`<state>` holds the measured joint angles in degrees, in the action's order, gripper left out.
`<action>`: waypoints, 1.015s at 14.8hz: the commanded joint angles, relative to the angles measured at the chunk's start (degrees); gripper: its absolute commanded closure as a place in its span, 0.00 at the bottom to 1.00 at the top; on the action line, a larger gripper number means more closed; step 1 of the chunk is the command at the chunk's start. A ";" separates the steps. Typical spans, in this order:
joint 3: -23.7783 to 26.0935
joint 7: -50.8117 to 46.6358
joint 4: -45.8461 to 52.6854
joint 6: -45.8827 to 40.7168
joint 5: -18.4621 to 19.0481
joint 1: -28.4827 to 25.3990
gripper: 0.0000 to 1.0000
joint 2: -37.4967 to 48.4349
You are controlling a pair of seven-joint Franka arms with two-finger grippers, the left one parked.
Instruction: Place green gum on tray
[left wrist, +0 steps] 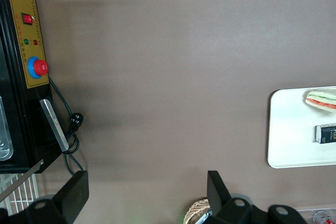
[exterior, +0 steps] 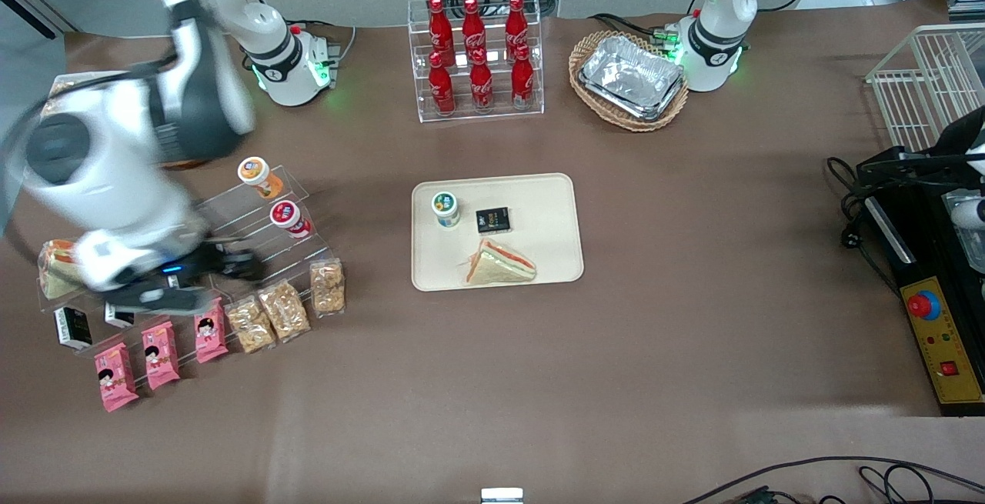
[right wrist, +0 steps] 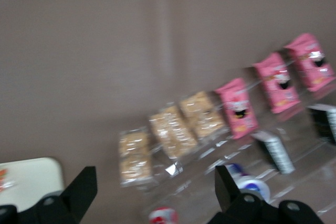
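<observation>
Green gum (exterior: 445,208) stands upright on the tray (exterior: 550,238), well apart from my gripper (exterior: 231,262); I see its fingers (right wrist: 79,190) spread apart and empty above the snack display (exterior: 285,308)

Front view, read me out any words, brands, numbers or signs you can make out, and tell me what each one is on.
"Coca-Cola" script: partly legible on the red bottles in the clear rack.
Green gum on the tray: lid print too small to read.
Black packet on the tray: print unreadable.
Pink packets: cartoon face only, text unreadable.
Yellow control panel: no readable labels.
Gripper, by the snack stand: no markings.
</observation>
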<state>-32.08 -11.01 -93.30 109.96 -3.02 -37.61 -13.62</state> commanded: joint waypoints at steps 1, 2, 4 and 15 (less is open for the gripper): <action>0.97 8.44 2.51 -5.89 -1.28 10.16 0.00 1.66; 1.49 9.50 2.60 -7.73 -1.46 12.80 0.00 3.76; 4.99 9.78 1.63 -13.87 -1.46 18.25 0.00 9.20; 24.44 8.11 -7.25 -19.62 0.38 39.90 0.00 21.71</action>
<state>-8.58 -2.18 -98.51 89.30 -3.59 1.23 6.55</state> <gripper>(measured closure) 0.000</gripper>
